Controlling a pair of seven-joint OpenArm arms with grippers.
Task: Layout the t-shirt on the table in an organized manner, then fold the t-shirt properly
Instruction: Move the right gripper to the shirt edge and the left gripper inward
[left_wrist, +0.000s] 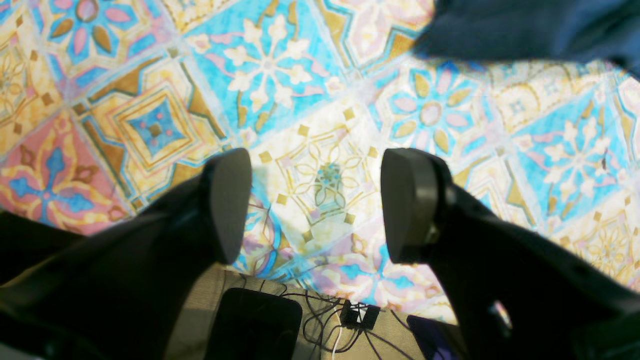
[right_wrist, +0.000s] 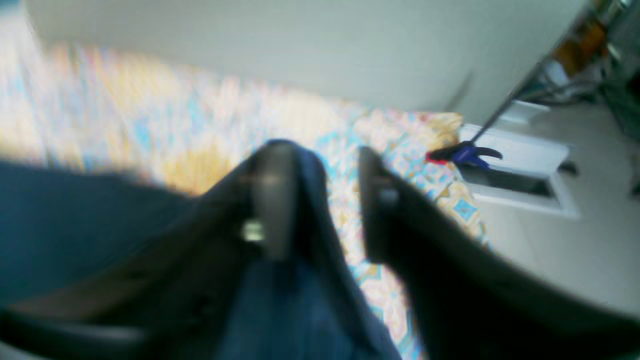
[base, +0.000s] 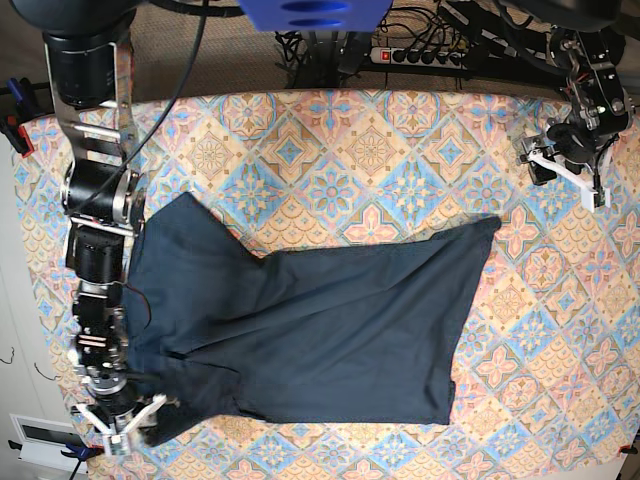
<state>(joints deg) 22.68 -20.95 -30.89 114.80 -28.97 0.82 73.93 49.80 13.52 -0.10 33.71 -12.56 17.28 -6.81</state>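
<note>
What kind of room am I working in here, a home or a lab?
Probably a lab or workshop bench: a power strip with tangled cables behind the patterned cloth-covered table, a blue clamp pinning the cloth's corner, and the dark navy t-shirt spread for a folding test.

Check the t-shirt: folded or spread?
Spread, not folded: the t-shirt lies mostly flat on the table, bunched near the right gripper.

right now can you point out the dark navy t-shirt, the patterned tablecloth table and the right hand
dark navy t-shirt (base: 330, 330): base view, middle of the spread body fabric.
table with pink, blue and yellow tile-pattern cloth (base: 370, 145): base view, bare patterned stretch above the shirt.
right hand (base: 122, 425): base view, between its fingertips at the shirt's lower left corner.
</note>
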